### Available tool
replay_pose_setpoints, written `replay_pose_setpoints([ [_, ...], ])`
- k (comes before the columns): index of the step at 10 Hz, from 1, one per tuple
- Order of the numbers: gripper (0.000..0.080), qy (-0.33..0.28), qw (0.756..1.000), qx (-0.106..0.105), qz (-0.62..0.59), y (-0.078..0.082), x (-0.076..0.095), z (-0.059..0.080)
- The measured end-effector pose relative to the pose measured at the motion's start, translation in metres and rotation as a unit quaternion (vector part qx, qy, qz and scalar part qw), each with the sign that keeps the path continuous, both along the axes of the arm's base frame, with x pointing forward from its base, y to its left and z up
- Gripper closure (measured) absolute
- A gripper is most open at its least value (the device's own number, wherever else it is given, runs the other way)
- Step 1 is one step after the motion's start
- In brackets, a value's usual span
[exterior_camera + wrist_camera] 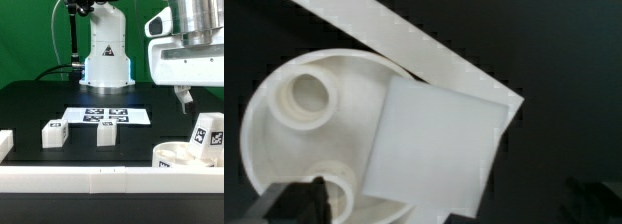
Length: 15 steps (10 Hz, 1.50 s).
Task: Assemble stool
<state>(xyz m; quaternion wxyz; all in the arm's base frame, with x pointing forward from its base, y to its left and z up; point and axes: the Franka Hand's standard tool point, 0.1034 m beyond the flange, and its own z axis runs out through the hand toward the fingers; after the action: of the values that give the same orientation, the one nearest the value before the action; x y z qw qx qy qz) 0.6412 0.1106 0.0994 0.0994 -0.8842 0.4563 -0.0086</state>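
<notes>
Tool [190,100] hung spread, above and clear of leg [207,135] standing in seat [165,153]; seat white, round; leg a tagged block.

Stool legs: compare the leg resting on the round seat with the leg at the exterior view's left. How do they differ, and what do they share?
The seat leg rests on the round seat; the left leg lies on the black table, apart from it. The seat leg leans; the left leg lies flat. The gripper hangs near the seat leg, far from the left leg. Both are white blocks bearing black-and-white tags.
</notes>
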Motion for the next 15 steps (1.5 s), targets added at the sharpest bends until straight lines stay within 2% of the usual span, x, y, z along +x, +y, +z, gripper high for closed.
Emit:
replay_pose_setpoints([
  [3, 0.0150, -0.016, 0.988, -0.015, 0.155, 0.002, -0.002, 0.001],
  [4, 0.0150, -0.023, 0.978, -0.020, 0.206, 0.004, -0.002, 0.004],
  [5, 0.0150, -0.035, 0.962, -0.035, 0.267, 0.009, -0.002, 0.010],
  [6, 0.0150, -0.039, 0.960, -0.034, 0.275, 0.015, -0.001, 0.013],
  [9, 0.0150, -0.055, 0.922, -0.045, 0.380, 0.013, -0.002, 0.011],
  [10, 0.0150, -0.063, 0.898, -0.051, 0.433, 0.012, -0.002, 0.011],
  [11, 0.0150, -0.071, 0.861, -0.066, 0.500, 0.012, -0.001, 0.011],
  [12, 0.0150, -0.075, 0.841, -0.070, 0.532, 0.011, -0.001, 0.011],
  [13, 0.0150, -0.081, 0.799, -0.081, 0.590, 0.011, -0.001, 0.012],
  [15, 0.0150, -0.087, 0.742, -0.092, 0.658, 0.010, -0.001, 0.012],
])
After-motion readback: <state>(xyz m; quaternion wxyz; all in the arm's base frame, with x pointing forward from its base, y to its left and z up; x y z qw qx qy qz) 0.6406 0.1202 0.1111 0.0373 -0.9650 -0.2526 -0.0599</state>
